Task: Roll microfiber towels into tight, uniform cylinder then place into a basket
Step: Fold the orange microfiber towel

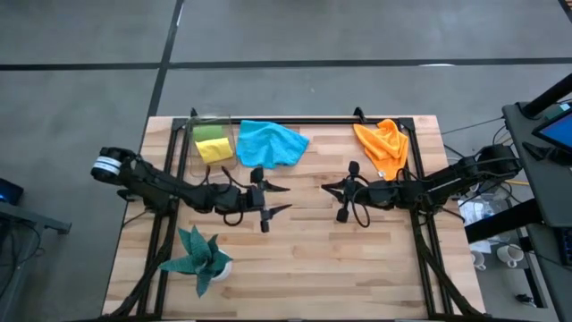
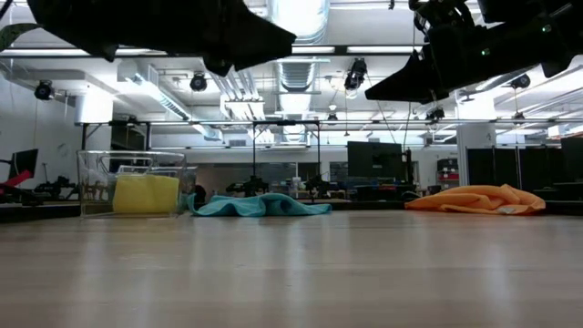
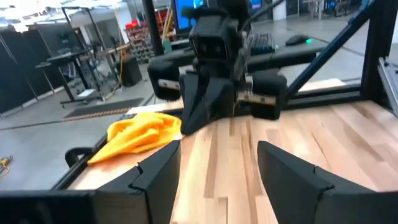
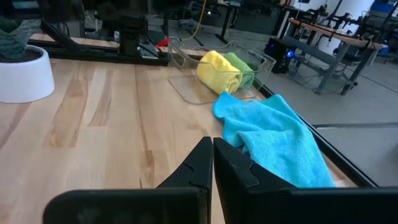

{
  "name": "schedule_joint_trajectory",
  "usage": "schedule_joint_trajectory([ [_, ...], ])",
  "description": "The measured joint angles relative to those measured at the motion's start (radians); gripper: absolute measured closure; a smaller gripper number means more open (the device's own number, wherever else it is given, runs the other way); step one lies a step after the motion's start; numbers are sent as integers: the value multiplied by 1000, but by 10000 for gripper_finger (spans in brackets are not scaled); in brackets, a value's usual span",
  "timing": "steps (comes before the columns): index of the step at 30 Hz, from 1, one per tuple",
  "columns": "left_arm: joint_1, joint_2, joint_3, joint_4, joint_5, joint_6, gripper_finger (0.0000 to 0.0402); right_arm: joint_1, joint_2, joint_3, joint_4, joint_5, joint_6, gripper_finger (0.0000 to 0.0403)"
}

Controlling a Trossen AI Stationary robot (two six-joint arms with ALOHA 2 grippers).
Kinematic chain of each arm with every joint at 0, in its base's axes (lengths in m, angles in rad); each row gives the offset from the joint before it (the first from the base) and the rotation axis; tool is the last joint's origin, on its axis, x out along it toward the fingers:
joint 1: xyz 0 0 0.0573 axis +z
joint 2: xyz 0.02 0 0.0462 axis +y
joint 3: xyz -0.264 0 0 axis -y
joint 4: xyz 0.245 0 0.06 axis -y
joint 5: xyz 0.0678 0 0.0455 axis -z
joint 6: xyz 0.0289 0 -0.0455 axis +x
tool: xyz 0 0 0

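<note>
Between my two arms, over the bare middle of the pale wooden plank table [image 1: 304,259], I am hovering both grippers, facing each other and holding nothing. I am keeping my left gripper [image 1: 274,199] about half open, its dark fingers [image 3: 155,171] apart with only boards between them. I am pressing my right gripper [image 1: 332,188] fully closed, its two fingers [image 4: 202,163] touching along their length.

Nearer my left arm, the dark teal spiky-leaved plant in a white pot [image 1: 202,259] is standing at the table's front edge.

Beyond the grippers, the bright blue microfiber towel [image 1: 270,143] is lying crumpled and unrolled, just beside the small clear thin-walled rectangular basket [image 1: 211,121]. Inside that basket, the rolled yellow towel [image 4: 219,71] and the rolled lime green towel [image 4: 240,67] are resting side by side. Well apart, toward my right arm, the loose orange microfiber towel [image 1: 384,145] is lying in a heap against the black metal frame [image 1: 313,122].
</note>
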Motion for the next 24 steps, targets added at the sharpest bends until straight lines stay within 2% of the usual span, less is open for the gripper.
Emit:
schedule_joint_trajectory([
  [5, 1, -21, -1, 29, 2, 3, 204, 0, 0, 0, 0, 0, -4, 394],
  [10, -6, -83, -12, -40, 3, -9, 204, 0, 0, 1, 0, 0, -4, 394],
  [24, -6, -82, -14, -71, 6, -25, 204, 0, 0, 1, 0, 0, -4, 394],
])
